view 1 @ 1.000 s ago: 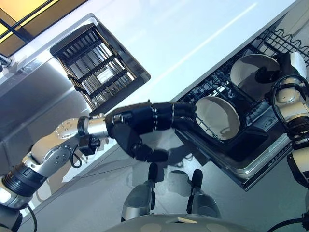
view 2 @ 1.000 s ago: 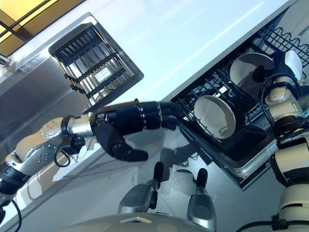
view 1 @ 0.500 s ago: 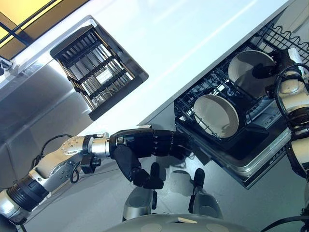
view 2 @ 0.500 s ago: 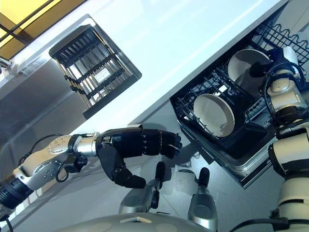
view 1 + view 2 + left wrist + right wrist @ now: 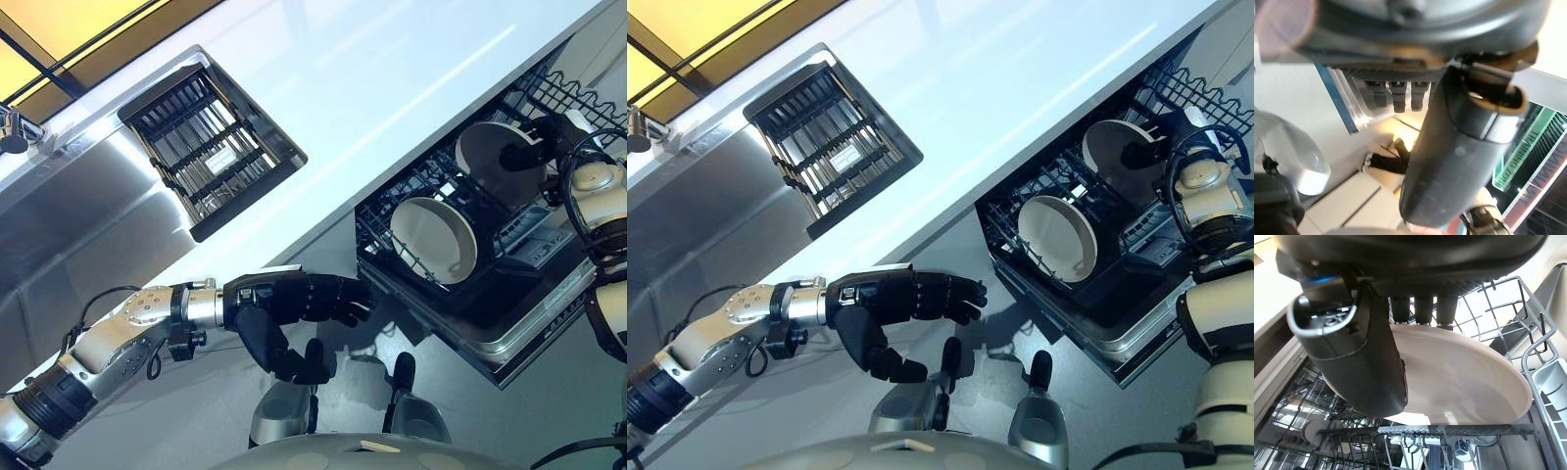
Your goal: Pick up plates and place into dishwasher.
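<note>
Plates are what matter here, and two of them stand on edge in the pulled-out dishwasher rack (image 5: 431, 186): a near plate (image 5: 433, 239) towards the front and a far plate (image 5: 495, 162) deeper in. The right hand (image 5: 534, 147) has its thumb across the face of the far plate and its fingers (image 5: 1422, 308) behind the rim, so it grips that plate while the lower edge sits among the wires. Compared with a second ago, that plate looks a little lower in the rack, though I would not swear to it from this angle. The bigger change is on the other side: the left hand (image 5: 294, 308) has dropped away from the rack's front corner and now hangs below the table (image 5: 392, 69) edge, holding nothing, fingers loosely bent. That suggests the far plate is all but placed and only the release remains.

From the right wrist view you see the plate's rim resting between the wire prongs, which the eye views hide behind the hand. The eye views, in turn, show the near plate and the drying rack (image 5: 211, 147) in the sink.
</note>
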### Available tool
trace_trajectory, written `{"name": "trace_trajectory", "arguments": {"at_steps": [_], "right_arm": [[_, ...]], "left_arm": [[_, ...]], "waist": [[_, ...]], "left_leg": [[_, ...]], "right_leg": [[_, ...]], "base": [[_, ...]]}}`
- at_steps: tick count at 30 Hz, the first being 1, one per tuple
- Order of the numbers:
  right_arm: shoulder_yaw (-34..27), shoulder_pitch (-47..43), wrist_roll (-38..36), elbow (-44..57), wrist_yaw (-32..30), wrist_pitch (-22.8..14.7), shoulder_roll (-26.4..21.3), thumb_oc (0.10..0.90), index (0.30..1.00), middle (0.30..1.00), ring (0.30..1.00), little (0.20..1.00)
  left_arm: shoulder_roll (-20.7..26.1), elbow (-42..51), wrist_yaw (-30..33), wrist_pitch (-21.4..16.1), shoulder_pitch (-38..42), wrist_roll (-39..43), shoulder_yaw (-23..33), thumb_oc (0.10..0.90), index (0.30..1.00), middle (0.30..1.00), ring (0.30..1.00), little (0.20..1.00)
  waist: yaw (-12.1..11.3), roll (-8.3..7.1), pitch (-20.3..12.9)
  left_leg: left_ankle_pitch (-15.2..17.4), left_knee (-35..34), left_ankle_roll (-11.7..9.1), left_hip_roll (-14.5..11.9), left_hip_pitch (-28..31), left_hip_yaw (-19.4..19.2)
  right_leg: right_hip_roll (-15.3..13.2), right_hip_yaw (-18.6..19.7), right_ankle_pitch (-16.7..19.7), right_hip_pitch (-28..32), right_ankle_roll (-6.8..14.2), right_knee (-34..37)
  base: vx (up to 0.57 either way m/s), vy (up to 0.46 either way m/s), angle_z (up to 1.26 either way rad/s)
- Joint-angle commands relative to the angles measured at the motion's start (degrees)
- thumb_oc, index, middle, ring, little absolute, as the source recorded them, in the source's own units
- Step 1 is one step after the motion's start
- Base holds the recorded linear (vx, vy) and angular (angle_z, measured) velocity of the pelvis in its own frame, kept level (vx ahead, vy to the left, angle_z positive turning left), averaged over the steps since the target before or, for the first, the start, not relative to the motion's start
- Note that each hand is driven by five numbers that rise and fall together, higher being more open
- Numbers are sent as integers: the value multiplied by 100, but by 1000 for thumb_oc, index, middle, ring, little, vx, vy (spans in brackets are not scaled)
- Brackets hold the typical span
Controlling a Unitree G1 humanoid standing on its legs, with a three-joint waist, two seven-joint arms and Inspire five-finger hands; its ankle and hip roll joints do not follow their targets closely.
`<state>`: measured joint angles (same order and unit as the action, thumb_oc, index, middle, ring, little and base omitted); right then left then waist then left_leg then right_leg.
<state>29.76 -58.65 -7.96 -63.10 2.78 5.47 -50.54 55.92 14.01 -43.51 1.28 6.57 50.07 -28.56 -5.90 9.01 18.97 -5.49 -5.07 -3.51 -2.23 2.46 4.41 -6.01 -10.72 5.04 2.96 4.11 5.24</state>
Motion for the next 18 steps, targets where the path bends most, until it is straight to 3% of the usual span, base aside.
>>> {"name": "trace_trajectory", "arguments": {"at_steps": [1,3,4,7,10,15,18], "right_arm": [[257,450,-241,385,701,132,819,100,300,300,300,200],[84,714,-299,447,617,283,846,100,300,300,300,200],[19,803,-324,442,566,343,890,100,300,300,300,200],[-14,842,-442,178,469,487,1083,100,300,300,300,200],[-48,800,-574,-185,376,467,1361,100,300,300,300,200],[-174,793,-874,-247,366,505,1741,100,300,300,300,200],[-199,813,-1029,-222,485,442,1801,100,300,300,300,200]], "left_arm": [[-46,144,1550,226,-239,20,698,800,900,900,900,900],[-299,329,1525,707,-296,717,1176,800,900,900,900,900],[-386,420,1440,771,-348,831,1348,800,900,900,900,900],[-612,568,1113,644,-315,1391,1535,800,900,900,900,900],[-1220,620,1379,654,20,2489,1519,800,900,900,900,900],[-2115,483,1335,898,211,2875,1448,800,900,900,900,900],[-2390,366,1228,872,195,2912,1395,800,900,900,900,900]], "waist": [[-390,-375,-358],[-499,-417,-431],[-539,-426,-455],[-649,-444,-518],[-713,-487,-611],[-721,-604,-701],[-715,-655,-731]], "left_leg": [[75,7,258,440,-227,20],[94,25,263,441,-181,69],[97,31,262,440,-170,80],[101,42,256,442,-121,131],[114,22,260,449,-51,216],[138,9,258,451,14,268],[152,7,265,447,43,281]], "right_leg": [[139,-231,15,-42,-8,-105],[131,-322,-19,59,-26,-91],[132,-357,-25,94,-38,-83],[144,-420,-41,200,-74,-66],[160,-484,-87,301,-114,-44],[180,-491,-113,352,-154,-53],[190,-482,-126,371,-168,-61]], "base": [[35,-85,8],[34,-98,8],[17,-81,5],[17,-71,13],[22,-52,22],[15,-40,10],[10,-16,3]]}}
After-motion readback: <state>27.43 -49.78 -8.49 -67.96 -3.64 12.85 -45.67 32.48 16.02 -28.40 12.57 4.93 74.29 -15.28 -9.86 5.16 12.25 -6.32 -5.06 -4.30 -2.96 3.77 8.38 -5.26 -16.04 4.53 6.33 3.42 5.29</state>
